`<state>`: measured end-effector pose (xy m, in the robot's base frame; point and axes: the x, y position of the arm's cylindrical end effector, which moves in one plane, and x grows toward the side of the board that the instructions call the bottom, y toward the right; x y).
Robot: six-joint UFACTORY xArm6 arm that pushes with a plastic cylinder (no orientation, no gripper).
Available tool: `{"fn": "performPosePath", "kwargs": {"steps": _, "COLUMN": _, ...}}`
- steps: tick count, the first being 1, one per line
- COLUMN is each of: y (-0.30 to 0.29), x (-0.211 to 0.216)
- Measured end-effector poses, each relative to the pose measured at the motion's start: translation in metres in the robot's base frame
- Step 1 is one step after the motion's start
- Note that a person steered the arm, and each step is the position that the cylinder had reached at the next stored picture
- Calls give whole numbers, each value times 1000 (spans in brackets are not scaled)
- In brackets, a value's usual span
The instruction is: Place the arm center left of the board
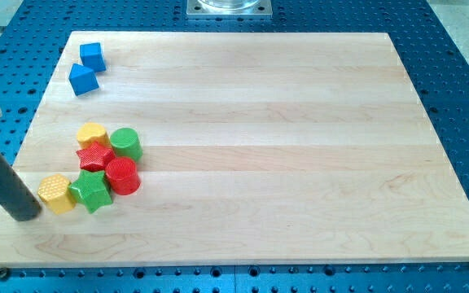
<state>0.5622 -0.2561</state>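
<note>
My dark rod comes in from the view's left edge and its tip (24, 213) rests on the wooden board (283, 146) at the lower left. The tip is just left of a yellow hexagonal block (55, 193), close to it; I cannot tell if they touch. Right of that block lie a green star (91, 190) and a red cylinder (122, 175). Above them sit a red star (95, 155), a yellow block (93, 135) and a green cylinder (125, 143). These blocks form one tight cluster.
A blue cube (92, 55) and a blue wedge-like block (83, 79) lie apart near the board's upper left corner. The board rests on a blue perforated table (462, 49). A metal mount (229, 7) shows at the view's top centre.
</note>
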Motion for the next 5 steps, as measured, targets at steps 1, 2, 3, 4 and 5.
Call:
{"fn": "performPosePath", "kwargs": {"steps": 1, "y": 0, "x": 0}}
{"fn": "performPosePath", "kwargs": {"steps": 2, "y": 12, "x": -7}}
{"fn": "performPosePath", "kwargs": {"steps": 3, "y": 13, "x": -7}}
{"fn": "performPosePath", "kwargs": {"steps": 4, "y": 13, "x": -9}}
{"fn": "performPosePath", "kwargs": {"steps": 5, "y": 5, "x": -39}}
